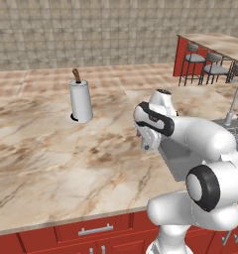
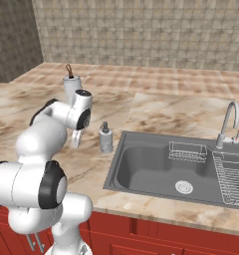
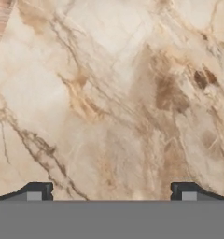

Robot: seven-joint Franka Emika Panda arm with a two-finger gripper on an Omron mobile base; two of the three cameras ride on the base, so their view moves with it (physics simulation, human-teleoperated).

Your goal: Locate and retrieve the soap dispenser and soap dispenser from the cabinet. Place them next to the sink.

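— Hand view first: what does the gripper (image 3: 111, 191) have?
— Nothing. Its two tips stand wide apart over bare marble counter (image 3: 109, 93).
— And the soap bottle?
— The marbled grey dispenser (image 2: 106, 138) stands upright on the counter just beside the sink's (image 2: 141, 169) left rim, near the arm's hand.
— Anything else?
— A paper-towel roll (image 1: 81, 101) stands farther back on the counter.

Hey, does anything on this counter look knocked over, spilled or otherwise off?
Nothing stands out. The marbled soap dispenser stands upright on the counter beside the sink, and the paper-towel roll is upright too. The gripper is open over bare counter.
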